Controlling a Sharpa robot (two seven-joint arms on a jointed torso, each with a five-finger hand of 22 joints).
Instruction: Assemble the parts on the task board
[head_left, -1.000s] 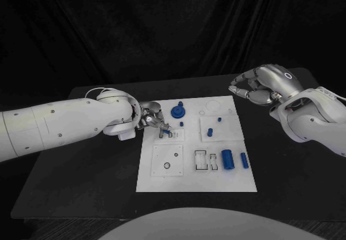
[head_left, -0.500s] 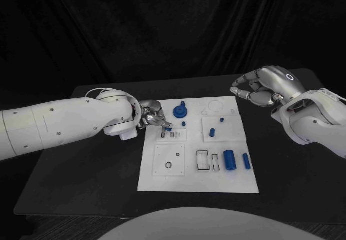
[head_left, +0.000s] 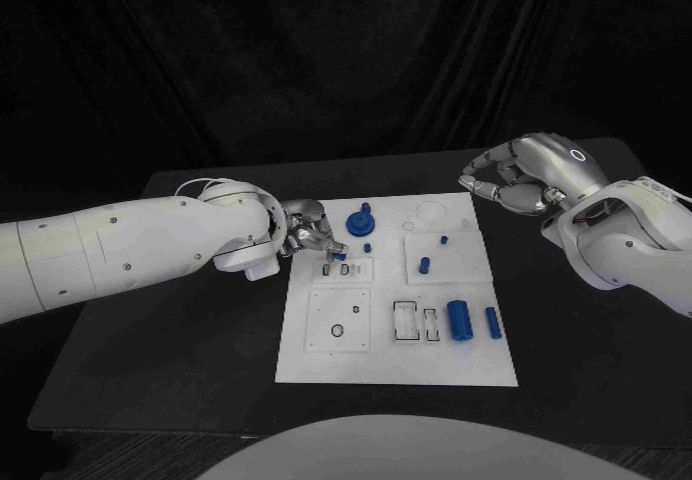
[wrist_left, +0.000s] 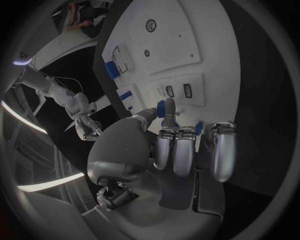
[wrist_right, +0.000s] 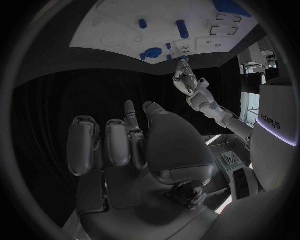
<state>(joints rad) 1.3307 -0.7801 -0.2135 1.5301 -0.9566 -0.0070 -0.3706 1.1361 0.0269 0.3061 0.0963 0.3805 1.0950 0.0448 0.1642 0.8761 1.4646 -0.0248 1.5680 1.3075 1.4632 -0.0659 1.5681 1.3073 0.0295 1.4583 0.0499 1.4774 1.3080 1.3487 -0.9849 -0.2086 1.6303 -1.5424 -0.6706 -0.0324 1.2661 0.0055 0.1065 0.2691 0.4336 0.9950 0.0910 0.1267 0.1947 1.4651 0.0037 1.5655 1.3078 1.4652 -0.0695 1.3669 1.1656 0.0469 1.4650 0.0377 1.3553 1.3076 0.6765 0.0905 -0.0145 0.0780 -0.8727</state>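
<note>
On the black table (head_left: 173, 340) we see the left hand (head_left: 309, 238), still pinching a small blue peg (wrist_left: 161, 108), lifted slightly off the task board (head_left: 389, 365) slots; right hand (head_left: 516, 180) curled, empty.

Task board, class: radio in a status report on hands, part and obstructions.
Left hand pinches small blue part over task board. Right hand curled, empty, off the board. Nothing obstructing.

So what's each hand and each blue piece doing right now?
Left hand: pinching a small blue piece over the white board.
Right hand: fingers curled, holding nothing, off the board.
Big blue cylinder: lying on the board.
Blue knob: standing on the board.
</note>
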